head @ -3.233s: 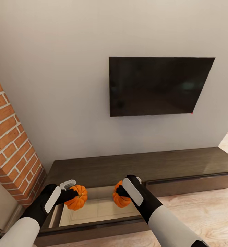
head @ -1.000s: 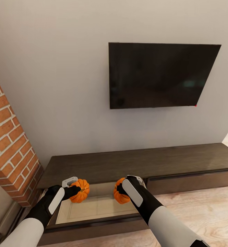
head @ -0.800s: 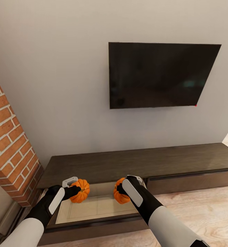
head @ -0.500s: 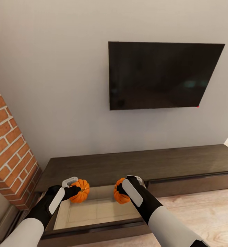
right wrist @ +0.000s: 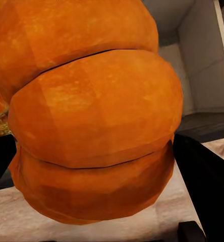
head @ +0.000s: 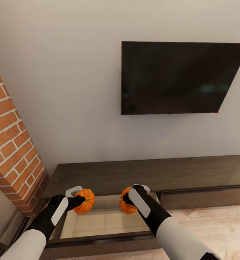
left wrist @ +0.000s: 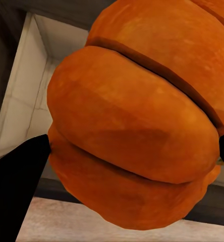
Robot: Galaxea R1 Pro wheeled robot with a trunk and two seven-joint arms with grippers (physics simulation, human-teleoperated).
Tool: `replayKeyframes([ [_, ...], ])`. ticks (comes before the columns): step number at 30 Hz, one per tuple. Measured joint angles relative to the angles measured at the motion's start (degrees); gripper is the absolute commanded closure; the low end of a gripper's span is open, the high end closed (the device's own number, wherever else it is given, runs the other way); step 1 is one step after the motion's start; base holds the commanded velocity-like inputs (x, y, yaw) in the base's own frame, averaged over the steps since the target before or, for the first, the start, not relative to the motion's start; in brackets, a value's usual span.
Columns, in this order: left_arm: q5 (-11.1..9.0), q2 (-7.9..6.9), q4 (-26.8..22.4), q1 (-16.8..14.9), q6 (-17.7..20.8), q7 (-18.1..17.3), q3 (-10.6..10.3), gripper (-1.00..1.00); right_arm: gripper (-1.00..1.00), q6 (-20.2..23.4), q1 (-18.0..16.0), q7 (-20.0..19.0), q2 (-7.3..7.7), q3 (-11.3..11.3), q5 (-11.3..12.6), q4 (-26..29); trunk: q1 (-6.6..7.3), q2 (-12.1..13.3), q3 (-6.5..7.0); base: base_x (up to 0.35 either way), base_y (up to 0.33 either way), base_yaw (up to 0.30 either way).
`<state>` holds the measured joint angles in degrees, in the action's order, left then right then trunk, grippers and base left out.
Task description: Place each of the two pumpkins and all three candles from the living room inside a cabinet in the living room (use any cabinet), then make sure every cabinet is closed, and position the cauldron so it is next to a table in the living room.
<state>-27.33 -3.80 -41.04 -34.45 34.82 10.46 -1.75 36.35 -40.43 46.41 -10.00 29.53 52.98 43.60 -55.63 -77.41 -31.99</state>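
At the lower edge of the head view, the left gripper [head: 77, 199] is clamped on one pumpkin [head: 84, 200] and the right gripper [head: 129, 202] on the other pumpkin [head: 126, 205], both held above the open drawer [head: 101, 222] of the cabinet [head: 148, 173] (pale inside, bare where visible). The stowing step is in hand; next, I judge, each arm must lower and let go inside the drawer. Beyond, a television [head: 177, 77] hangs upper right.

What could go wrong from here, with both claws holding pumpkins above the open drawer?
1. The left claw holds its round orange ribbed pumpkin near the back left corner of the pale beige open drawer; released there, it may strike the rim of the long dark-brown wood cabinet and roll off.
2. The right claw's orange pumpkin looks well above the drawer floor, so it may bounce.
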Motion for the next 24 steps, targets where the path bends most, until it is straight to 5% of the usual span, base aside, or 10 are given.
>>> replayKeyframes([
  [9, -0.25, 0.8, 0.0, 0.0, 0.43, 0.26, -0.03, 1.0, 1.0, -2.59, -0.84, 0.0, 0.0, 3.76, -0.44, -0.03, -0.01, -0.02, 0.01, 0.0, 0.0, 0.01],
  [24, -0.03, 1.83, 0.47, 0.0, 0.75, 0.45, -0.31, 1.0, 1.0, -2.71, -1.4, 0.0, 0.0, 4.13, -0.34, -0.66, -2.86, -5.21, -2.32, 0.0, 0.0, 0.0],
])
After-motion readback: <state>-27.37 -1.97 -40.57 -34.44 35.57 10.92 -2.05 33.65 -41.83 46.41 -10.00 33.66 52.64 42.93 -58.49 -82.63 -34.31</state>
